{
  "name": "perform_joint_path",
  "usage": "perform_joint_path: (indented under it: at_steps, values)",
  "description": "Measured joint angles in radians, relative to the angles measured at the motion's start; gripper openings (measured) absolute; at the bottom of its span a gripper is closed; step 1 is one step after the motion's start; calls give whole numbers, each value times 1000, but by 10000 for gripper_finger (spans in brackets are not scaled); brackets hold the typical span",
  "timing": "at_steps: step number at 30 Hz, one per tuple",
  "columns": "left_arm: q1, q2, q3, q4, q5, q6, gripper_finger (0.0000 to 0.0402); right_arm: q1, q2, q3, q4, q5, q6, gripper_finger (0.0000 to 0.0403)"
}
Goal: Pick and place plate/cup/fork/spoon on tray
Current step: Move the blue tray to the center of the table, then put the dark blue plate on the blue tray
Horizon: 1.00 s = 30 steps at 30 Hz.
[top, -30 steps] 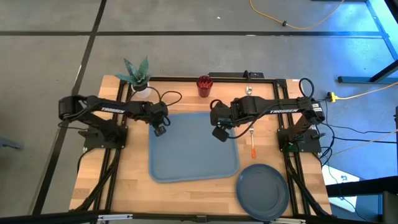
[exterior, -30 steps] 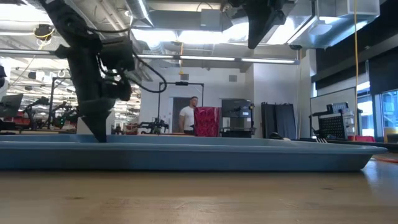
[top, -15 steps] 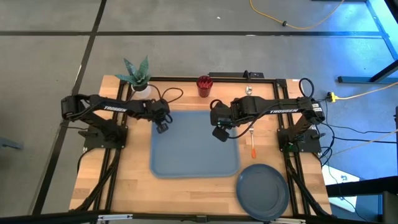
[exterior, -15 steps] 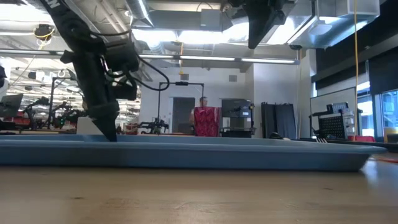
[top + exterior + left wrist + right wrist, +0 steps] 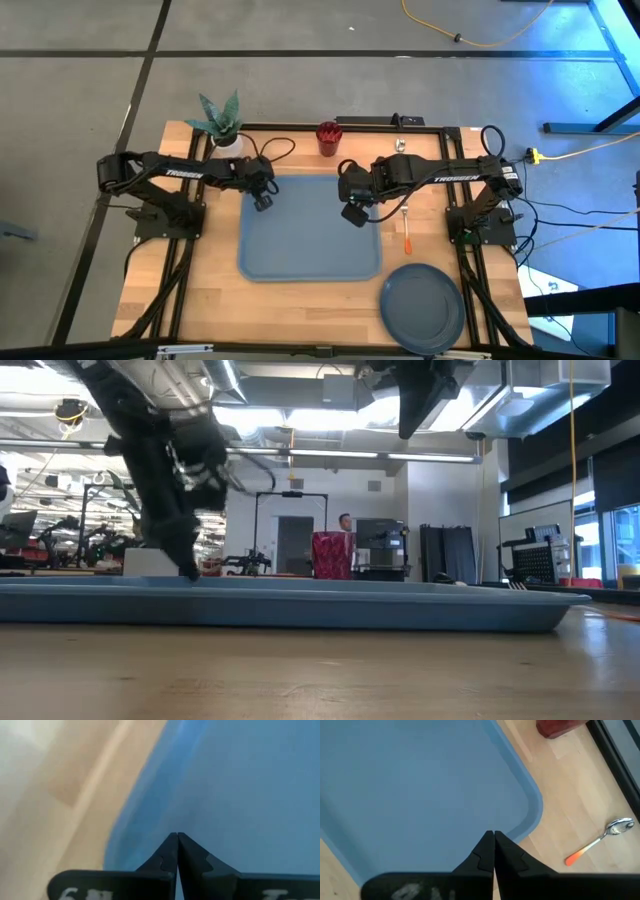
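Observation:
The light blue-grey tray [image 5: 310, 235] lies flat in the middle of the table. My left gripper [image 5: 262, 201] is shut, its tips just above the tray's far-left corner [image 5: 150, 805]. My right gripper [image 5: 354, 213] is shut and empty, held high above the tray's right part [image 5: 420, 780]; it also shows in the low view [image 5: 408, 432]. The dark red cup [image 5: 328, 137] stands behind the tray. The spoon [image 5: 600, 842] lies on the wood near the far-right corner. The fork [image 5: 406, 230] lies to the right of the tray. The plate [image 5: 421, 305] lies at the near right. My left gripper lifts its shut fingertips [image 5: 177, 840] off the tray's floor just inside the far-left corner. The fingers come from above, slanting down from the table's left. The tray lies flat on the table. In the low view the tray's rim [image 5: 190, 582] hides the tray's floor.
A white pot with a green plant [image 5: 224, 135] stands at the far left, close to my left arm. A black frame bar [image 5: 390, 122] runs along the far edge. A person [image 5: 345, 522] stands in the room far behind the table.
My left gripper, still shut, has moved a little toward the far edge and toward the table's right. The tray has slid with it toward the far edge and turned slightly; its near edge now lies farther from the table's front.

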Motion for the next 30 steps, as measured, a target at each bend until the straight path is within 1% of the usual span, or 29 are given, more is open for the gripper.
perform_joint_path:
  at_steps: [3, 6, 9, 12, 14, 16, 18, 20, 23, 26, 28, 30]
  values:
    - [-14, -34, 45, -5, -2, -1, 0, 0, 0, 1, -2, -1, 2, 3]
    - [-37, -79, 109, -64, -1, -1, 0, 3, 0, 25, -18, 0, 0, 4]
    - [-72, -136, 195, -165, -2, 0, 0, 3, 0, 87, -70, 7, -14, 4]
    - [-120, -185, 279, -251, -1, -1, 0, 3, 0, 164, -160, 47, 5, 4]
    - [-154, -221, 324, -271, -1, 0, 0, 6, 0, 213, -230, 65, 29, 4]
    - [-185, -258, 352, -286, -1, 0, 0, 11, -6, 236, -233, 67, 20, 4]
    - [-210, -296, 366, -287, -1, -1, 0, 19, -24, 236, -237, 11, -29, 4]
    - [-228, -332, 373, -284, -2, -3, 0, 31, -48, 221, -233, -29, -40, 4]
    - [-247, -381, 373, -285, -2, -8, 0, 57, -95, 165, -238, -80, -41, 4]
    - [-260, -427, 371, -296, -2, -8, 0, 103, -163, 80, -236, -127, -37, 4]
    - [-268, -452, 372, -294, -2, -8, 0, 137, -204, 21, -234, -186, -8, 4]
    - [-273, -474, 372, -307, -2, -8, 0, 167, -244, -47, -233, -261, 58, 4]
